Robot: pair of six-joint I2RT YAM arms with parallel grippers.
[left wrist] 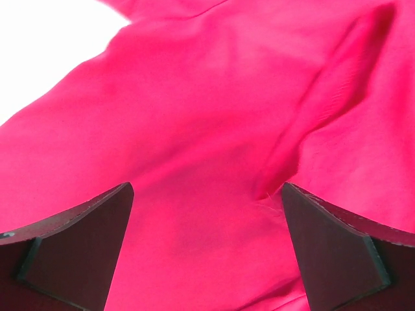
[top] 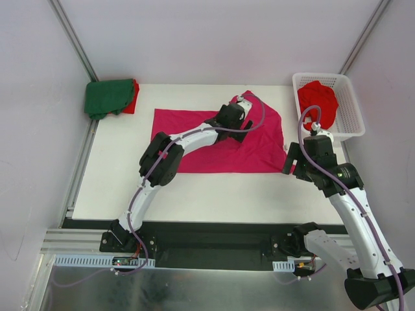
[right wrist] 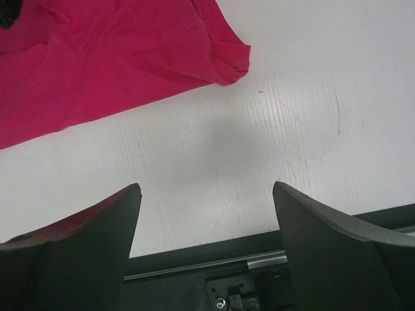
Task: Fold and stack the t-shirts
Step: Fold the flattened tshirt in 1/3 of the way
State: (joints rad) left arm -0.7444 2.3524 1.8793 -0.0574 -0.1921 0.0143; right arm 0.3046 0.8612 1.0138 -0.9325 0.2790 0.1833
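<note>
I see my left gripper [left wrist: 207, 194] reaching toward one o'clock, jaws wide over the magenta t-shirt [top: 259, 152]; right gripper [right wrist: 206, 194] is wide too. The basket [top: 321, 76] shows only overhead.

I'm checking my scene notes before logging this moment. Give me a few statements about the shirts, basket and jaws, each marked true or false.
1. The magenta shirt lies spread on the table. True.
2. The left jaws are clamped on the magenta shirt. False: they stand open above it.
3. The green shirt sits in the basket. False: it lies folded at the far left; the basket holds a red shirt.
4. The right jaws stand open over bare table. True.
</note>
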